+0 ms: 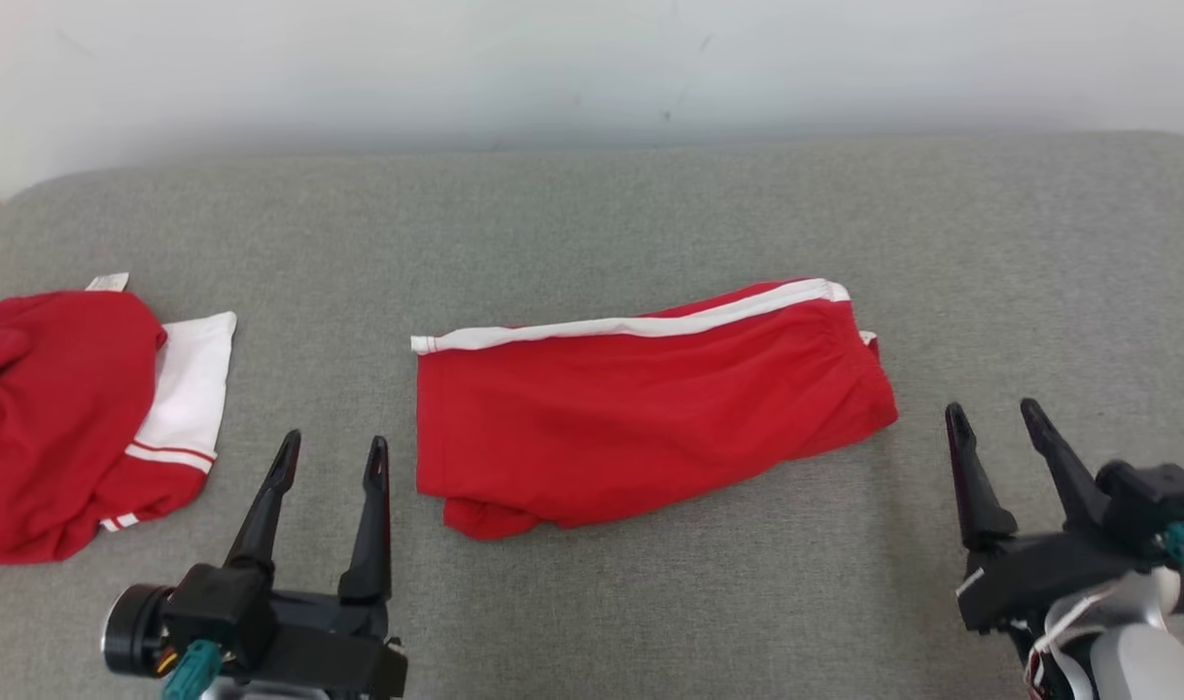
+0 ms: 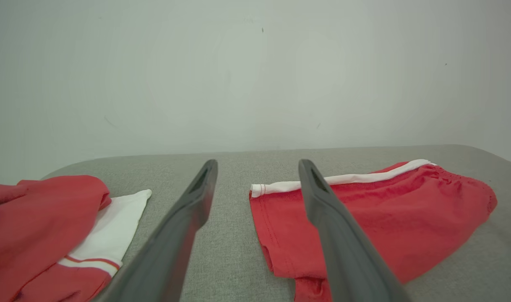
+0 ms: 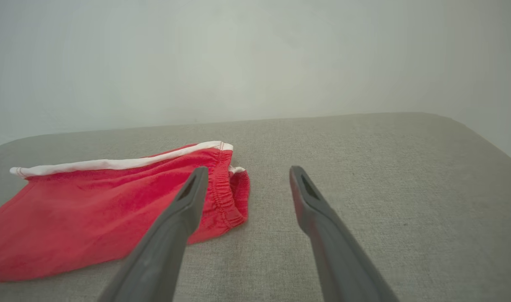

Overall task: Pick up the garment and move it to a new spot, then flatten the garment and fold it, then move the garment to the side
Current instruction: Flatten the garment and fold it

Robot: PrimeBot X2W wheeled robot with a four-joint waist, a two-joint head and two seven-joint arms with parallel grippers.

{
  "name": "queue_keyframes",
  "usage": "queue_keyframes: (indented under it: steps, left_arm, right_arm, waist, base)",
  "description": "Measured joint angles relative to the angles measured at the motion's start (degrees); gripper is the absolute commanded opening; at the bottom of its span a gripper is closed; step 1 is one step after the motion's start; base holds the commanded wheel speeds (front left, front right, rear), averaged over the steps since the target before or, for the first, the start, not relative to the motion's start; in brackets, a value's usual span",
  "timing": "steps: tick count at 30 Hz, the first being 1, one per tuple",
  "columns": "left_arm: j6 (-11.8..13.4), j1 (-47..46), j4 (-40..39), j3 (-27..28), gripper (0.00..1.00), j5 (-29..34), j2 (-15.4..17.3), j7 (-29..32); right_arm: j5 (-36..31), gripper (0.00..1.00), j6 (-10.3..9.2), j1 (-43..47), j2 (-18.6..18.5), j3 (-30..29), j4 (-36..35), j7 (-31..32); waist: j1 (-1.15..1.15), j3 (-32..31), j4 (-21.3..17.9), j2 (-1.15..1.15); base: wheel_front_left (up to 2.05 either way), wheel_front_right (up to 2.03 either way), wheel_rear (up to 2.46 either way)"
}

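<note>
In the head view we see the red shorts [image 1: 650, 418] lying folded flat at the centre of the frame on the grey padded surface [image 1: 592, 214], white-striped along their upper edge and gathered at their right end. Our left gripper [image 1: 334, 442] stands at the lower left, jaws wide apart and empty, its fingertips just left of the shorts' lower left corner and clear of the cloth. Our right gripper [image 1: 992, 408] stands at the lower right, likewise spread and holding nothing, near the gathered end but apart from it. At the left edge a crumpled red and white garment [image 1: 57, 418] lies well apart from the shorts. A pale wall [image 1: 592, 68] runs across the top.
</note>
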Motion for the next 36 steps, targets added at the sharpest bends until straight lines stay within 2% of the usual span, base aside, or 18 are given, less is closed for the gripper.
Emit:
queue_keyframes:
  steps: [6,11,23,24,26,31,36]
  left_arm:
    - [-1.1,-2.8,0.3,-2.2,1.00,0.8,-1.5,0.0]
    - [-1.9,-5.6,1.2,-4.0,1.00,1.4,-3.3,0.0]
    - [-2.6,-8.2,3.3,-4.4,1.00,2.0,-4.9,-0.5]
    - [-2.9,-8.3,3.5,-4.3,1.00,2.0,-5.0,-0.5]
    - [-3.0,-8.3,3.7,-4.1,1.00,2.0,-5.0,-0.5]
    - [-3.0,-8.2,3.9,-3.6,1.00,2.0,-5.1,-0.6]
    - [-2.5,-7.9,3.7,-2.6,1.00,2.0,-4.6,-0.6]
  right_arm:
    - [2.0,1.00,0.00,-4.9,-1.4,1.5,5.6,0.8]
    - [4.1,1.00,0.00,-9.7,-3.6,3.9,11.1,4.0]
    - [13.0,1.00,-0.01,-16.3,-7.5,10.3,14.8,13.9]
    - [13.6,0.58,-0.03,-16.4,-7.6,10.7,14.7,14.3]
    - [14.5,0.00,-0.03,-16.3,-7.6,10.8,14.4,14.5]
    - [14.9,0.00,0.04,-13.9,-7.4,9.5,12.1,14.6]
    - [13.5,0.00,0.04,-7.8,-7.7,4.5,7.5,13.9]
  waist:
    - [0.01,2.5,1.2,0.00]
    - [0.01,5.5,2.7,0.01]
    - [0.01,10.4,5.0,0.00]
    - [0.01,10.4,5.0,0.00]
    - [0.01,10.5,4.8,0.00]
    - [0.01,10.3,3.8,0.00]
    - [0.01,9.9,2.3,0.00]
  base:
    - [0.00,0.00,0.00]
    - [0.00,0.00,0.00]
    - [0.00,0.00,0.00]
    - [0.00,0.00,0.00]
    - [0.00,0.00,0.00]
    - [0.00,0.00,0.00]
    - [0.00,0.00,0.00]
